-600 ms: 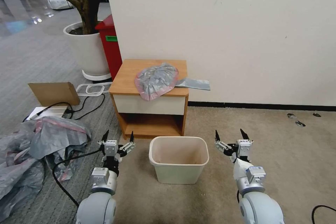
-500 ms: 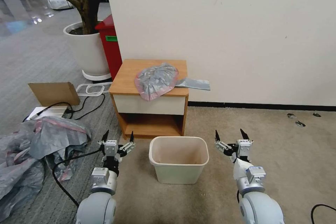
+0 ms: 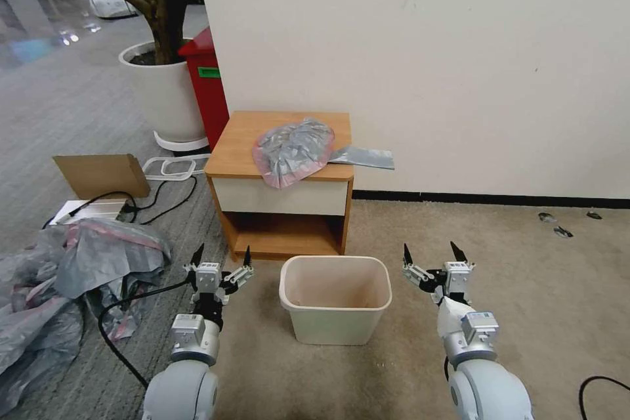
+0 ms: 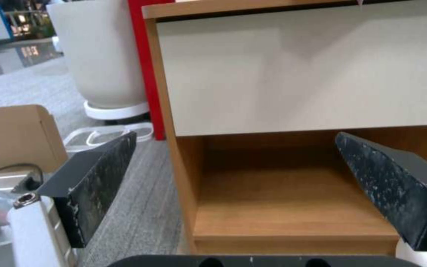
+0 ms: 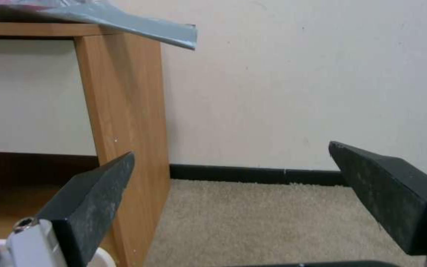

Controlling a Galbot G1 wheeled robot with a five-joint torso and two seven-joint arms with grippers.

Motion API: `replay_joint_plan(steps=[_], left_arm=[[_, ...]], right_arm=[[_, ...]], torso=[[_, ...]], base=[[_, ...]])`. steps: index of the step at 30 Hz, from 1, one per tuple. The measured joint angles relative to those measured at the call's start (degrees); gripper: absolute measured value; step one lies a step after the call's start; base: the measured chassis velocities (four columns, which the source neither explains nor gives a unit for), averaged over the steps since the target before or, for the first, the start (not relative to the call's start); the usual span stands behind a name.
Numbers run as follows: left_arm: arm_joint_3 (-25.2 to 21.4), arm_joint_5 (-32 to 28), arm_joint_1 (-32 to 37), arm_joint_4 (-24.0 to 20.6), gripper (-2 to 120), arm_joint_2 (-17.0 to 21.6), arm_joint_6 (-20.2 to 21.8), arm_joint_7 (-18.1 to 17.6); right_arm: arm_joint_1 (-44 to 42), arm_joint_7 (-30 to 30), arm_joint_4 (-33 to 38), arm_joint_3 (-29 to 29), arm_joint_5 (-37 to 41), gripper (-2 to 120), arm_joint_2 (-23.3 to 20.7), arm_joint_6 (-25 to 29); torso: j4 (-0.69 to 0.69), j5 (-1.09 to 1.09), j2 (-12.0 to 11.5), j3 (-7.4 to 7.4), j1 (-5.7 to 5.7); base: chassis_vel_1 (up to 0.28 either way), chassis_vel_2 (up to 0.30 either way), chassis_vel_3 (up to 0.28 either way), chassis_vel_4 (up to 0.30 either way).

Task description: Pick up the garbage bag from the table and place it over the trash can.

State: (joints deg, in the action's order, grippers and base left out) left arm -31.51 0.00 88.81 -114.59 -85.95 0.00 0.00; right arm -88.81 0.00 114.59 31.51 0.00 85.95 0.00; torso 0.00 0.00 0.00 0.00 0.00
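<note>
Against a white wall [image 3: 459,79], the table [image 3: 243,144] is being topped by the garbage bag [image 3: 293,151], one flap overhanging its edge. The trash can [image 3: 336,330] is being flanked on the carpet by the left gripper [image 3: 221,256] and right gripper [image 3: 430,253], both being held with jaws spread, grasping nothing

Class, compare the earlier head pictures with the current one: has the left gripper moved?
No. The left gripper hangs open at the same spot beside the trash can.
</note>
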Motion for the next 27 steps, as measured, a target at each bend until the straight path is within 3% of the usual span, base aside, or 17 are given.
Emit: replay_joint_plan(steps=[23,27], left_arm=[[0.0,0.0,0.0,0.0,100,0.0,0.0,0.0],[-0.1,-0.1,0.8,-1.6,100,0.2,0.8,0.0]], right_arm=[[0.0,0.0,0.0,0.0,0.0,100,0.0,0.0],[-0.4,0.1,1.7,0.1,0.4,100,0.3,-1.2]], torso=[[0.00,0.00,0.0,0.00,0.00],[0.00,0.00,0.0,0.00,0.00]], base=[[0.000,0.000,0.000,0.000],[0.000,0.000,0.000,0.000]])
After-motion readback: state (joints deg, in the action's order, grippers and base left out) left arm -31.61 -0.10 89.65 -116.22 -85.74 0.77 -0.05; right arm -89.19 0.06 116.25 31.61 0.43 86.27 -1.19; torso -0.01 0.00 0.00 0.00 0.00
